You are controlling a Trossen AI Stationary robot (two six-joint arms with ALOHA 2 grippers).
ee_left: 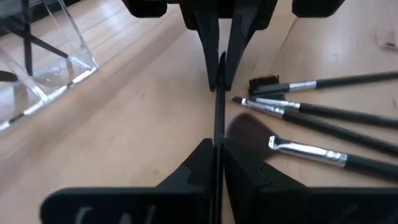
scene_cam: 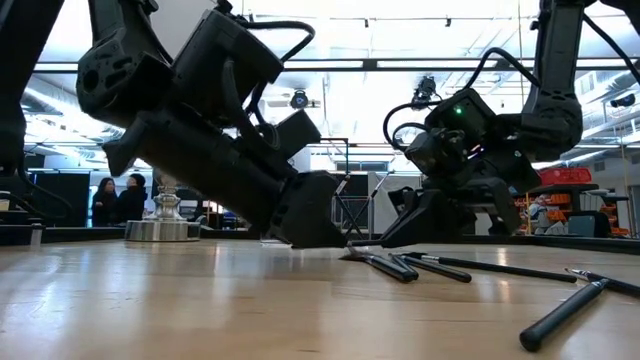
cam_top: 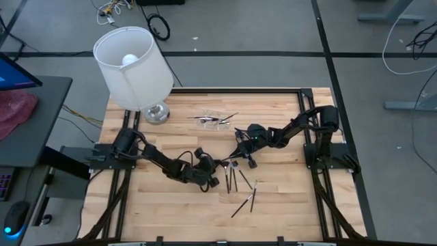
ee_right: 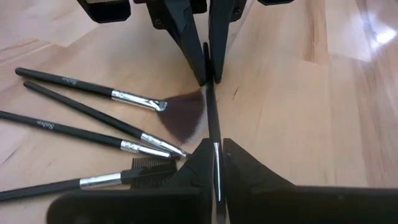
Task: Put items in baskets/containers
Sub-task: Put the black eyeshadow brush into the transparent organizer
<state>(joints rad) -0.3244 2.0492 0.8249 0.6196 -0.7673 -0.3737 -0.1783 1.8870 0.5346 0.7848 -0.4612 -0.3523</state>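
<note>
Slim dark brush (ee_left: 218,112) pinched endwise between both closed tools, left (ee_left: 217,146) and right (ee_right: 215,149), above pale wood.

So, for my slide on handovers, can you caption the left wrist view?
Left gripper and right gripper both pinch one thin brush above the table, beside four loose brushes.

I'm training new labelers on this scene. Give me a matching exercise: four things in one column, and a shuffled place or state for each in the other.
1 lamp
2 container
3 left gripper
4 fan brush

a lying flat on the table
b shut on a thin brush
c clear, with brushes inside
d white-shaded, at a corner

Pairs: 1-d; 2-c; 3-b; 4-a
</note>
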